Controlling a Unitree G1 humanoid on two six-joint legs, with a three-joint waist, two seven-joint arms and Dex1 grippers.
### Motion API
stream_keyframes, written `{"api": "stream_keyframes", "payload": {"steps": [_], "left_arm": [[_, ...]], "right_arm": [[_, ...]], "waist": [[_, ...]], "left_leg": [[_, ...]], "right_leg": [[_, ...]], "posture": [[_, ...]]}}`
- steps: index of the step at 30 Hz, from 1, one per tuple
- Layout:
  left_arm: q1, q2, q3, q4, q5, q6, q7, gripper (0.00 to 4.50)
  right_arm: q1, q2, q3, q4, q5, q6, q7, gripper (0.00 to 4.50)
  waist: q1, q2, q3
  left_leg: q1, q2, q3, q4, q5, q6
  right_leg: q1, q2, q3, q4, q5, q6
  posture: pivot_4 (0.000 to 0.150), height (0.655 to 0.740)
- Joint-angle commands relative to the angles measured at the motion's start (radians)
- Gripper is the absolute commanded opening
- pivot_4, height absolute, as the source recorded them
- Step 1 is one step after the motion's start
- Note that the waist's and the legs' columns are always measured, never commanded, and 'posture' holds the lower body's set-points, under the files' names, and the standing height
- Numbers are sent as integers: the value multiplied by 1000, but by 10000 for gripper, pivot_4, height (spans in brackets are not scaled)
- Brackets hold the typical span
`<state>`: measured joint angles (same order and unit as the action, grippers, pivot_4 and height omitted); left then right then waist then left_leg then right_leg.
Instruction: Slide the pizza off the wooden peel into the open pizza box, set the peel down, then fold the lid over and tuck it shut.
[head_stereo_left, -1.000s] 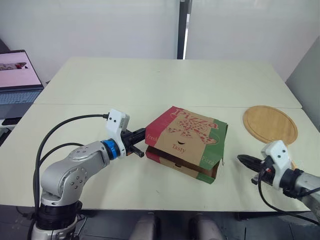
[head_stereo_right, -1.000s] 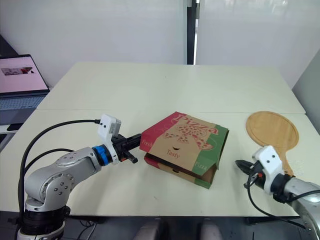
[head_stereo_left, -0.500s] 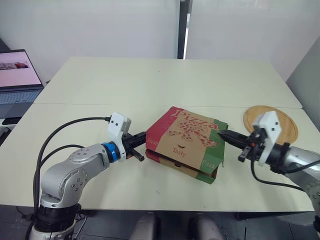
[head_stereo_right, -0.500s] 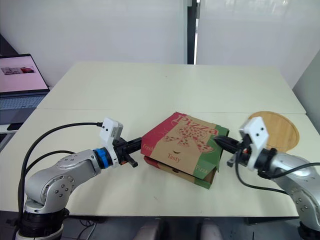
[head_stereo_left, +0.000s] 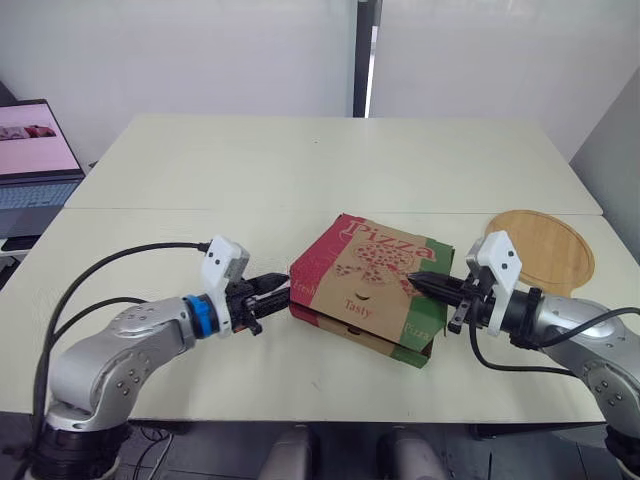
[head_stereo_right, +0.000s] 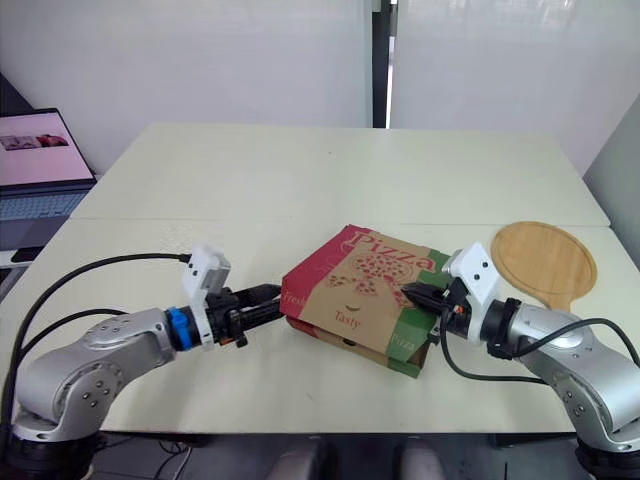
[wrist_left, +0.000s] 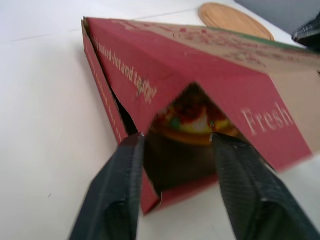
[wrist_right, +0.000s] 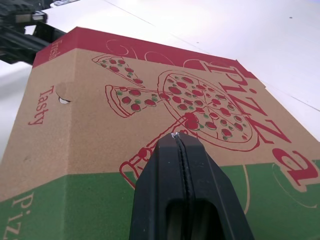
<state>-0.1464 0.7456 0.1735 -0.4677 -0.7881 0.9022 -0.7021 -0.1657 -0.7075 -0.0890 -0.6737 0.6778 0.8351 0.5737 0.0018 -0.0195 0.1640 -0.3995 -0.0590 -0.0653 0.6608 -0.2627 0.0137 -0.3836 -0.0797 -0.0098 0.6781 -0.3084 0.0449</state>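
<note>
The pizza box (head_stereo_left: 365, 280) lies mid-table with its printed lid folded down, the left side still gaping a little. My left gripper (head_stereo_left: 272, 288) is open at that left corner, one finger on each side of the gap. Through the gap in the left wrist view I see the pizza (wrist_left: 192, 117) inside, between my fingers (wrist_left: 127, 165). My right gripper (head_stereo_left: 418, 283) is shut, its tip resting on or just over the lid's right part (wrist_right: 100, 125). The round wooden peel (head_stereo_left: 540, 248) lies flat on the table to the right of the box.
A laptop (head_stereo_left: 35, 150) with its screen lit stands at the far left edge. The table (head_stereo_left: 300, 160) stretches bare behind the box. The peel is close behind my right forearm.
My right arm swung in from the table's front right edge onto the box lid. The left gripper stayed at the box's left corner, dropping slightly.
</note>
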Motion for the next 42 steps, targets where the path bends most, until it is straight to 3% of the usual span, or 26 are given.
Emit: {"api": "stream_keyframes", "payload": {"steps": [1,4,11,20,26,42], "left_arm": [[-43,86,52,65,-13,-34,-130,21826],[-124,148,32,174,1,-54,-234,20059],[-311,115,-113,363,128,-146,-315,249],[-418,40,-267,506,289,-277,-405,249],[-413,-15,-278,487,306,-266,-391,249],[-362,-11,-253,450,353,-255,-372,249]], "right_arm": [[-8,-13,0,-14,-12,-28,18,0],[-10,-16,4,-12,-18,-33,27,0],[-16,-19,20,-3,-34,-44,45,0],[-29,-24,31,10,-39,-52,54,0],[-15,-24,39,20,-51,-74,62,0],[20,-11,132,79,-209,-204,88,0]], "waist": [[-1,0,0],[2,0,0],[1,0,0],[-7,0,0],[-4,0,1],[-4,0,1]], "left_leg": [[0,0,0,0,0,0],[0,0,0,0,0,0],[-1,0,0,0,0,0],[-1,0,0,0,0,0],[-2,0,0,1,0,0],[-1,0,0,1,0,0]], "right_leg": [[0,0,0,0,0,0],[0,0,-1,0,0,0],[0,0,-1,0,0,0],[-2,0,0,1,0,0],[-2,0,0,1,0,0],[-1,0,0,1,0,0]], "posture": [[1500,7281],[1500,7281],[1500,7281],[1500,7281],[1500,7281],[1500,7281]]}}
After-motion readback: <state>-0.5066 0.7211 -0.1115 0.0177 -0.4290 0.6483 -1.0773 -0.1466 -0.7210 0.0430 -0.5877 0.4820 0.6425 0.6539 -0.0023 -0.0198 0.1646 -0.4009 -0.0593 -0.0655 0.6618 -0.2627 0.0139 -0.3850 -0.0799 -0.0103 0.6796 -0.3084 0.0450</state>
